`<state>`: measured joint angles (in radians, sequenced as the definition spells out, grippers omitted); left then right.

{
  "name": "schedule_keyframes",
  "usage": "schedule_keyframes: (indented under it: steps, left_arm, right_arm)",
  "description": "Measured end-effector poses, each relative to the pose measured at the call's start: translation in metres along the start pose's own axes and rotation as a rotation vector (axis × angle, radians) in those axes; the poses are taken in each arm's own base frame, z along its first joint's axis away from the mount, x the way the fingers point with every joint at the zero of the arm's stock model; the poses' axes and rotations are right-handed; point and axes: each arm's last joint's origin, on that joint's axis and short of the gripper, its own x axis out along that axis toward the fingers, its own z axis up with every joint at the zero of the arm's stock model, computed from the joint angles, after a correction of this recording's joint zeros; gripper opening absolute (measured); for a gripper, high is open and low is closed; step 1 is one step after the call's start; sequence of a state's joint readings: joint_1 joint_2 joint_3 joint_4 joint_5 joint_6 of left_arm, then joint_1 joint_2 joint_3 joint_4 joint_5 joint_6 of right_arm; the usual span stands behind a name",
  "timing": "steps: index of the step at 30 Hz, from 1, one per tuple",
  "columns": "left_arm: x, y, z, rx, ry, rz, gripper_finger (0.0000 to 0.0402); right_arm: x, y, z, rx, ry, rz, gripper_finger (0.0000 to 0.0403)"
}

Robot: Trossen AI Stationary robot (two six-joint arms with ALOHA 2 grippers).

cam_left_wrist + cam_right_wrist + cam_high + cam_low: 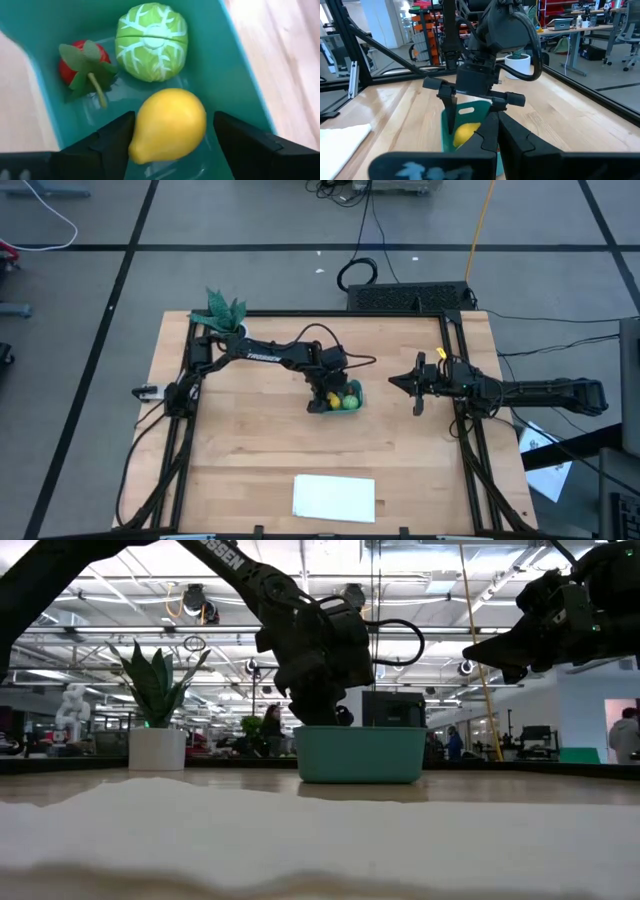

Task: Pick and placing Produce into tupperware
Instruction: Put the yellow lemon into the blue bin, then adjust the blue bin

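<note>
Three pieces of produce lie inside the teal tub [337, 402]: a red one [75, 67], a green one [152, 41] and a yellow lemon [170, 125]. The tub sits near the middle of the surface [250, 450].

The left claw [172, 137] hangs directly over the tub, fingers down inside it. Its fingers stand apart, one on each side of the lemon. In the left wrist view a gap shows on one side and the other finger [117, 137] lies at the lemon's edge; contact there cannot be confirmed. The lemon appears to rest on the tub floor, its long axis lying slantwise between the fingers, its pointed end toward that closer finger. The green and red pieces lie beyond the lemon, clear of the fingers.

Judgement: the coming move is to close the left fingers on the lemon. The fingers must clear the tub wall without dragging it.

The right claw [418, 385] waits well to the right of the tub, fingers together and empty, pointing at it. The left arm is plainly the nearer.

Hidden: in the low view the tub wall [360, 755] conceals all contents and the left fingertips. In the high view the left arm covers part of the tub and the red piece cannot be made out.
</note>
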<state>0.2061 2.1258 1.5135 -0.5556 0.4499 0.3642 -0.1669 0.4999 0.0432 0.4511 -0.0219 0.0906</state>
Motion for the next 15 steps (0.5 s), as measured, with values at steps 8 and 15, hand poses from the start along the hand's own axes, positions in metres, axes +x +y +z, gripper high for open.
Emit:
schedule_keyframes:
  steps: [8, 15]
  left_arm:
    - [-0.003, 0.001, 0.002, -0.001, 0.017, 0.028, 0.0287]
    - [-0.018, -0.004, 0.019, 0.019, 0.051, 0.066, 0.0287]
  right_arm:
    - [0.0, 0.0, 0.0, 0.001, 0.0, 0.0, 0.0]
    - [0.0, 0.0, 0.0, 0.002, 0.0, 0.0, 0.0]
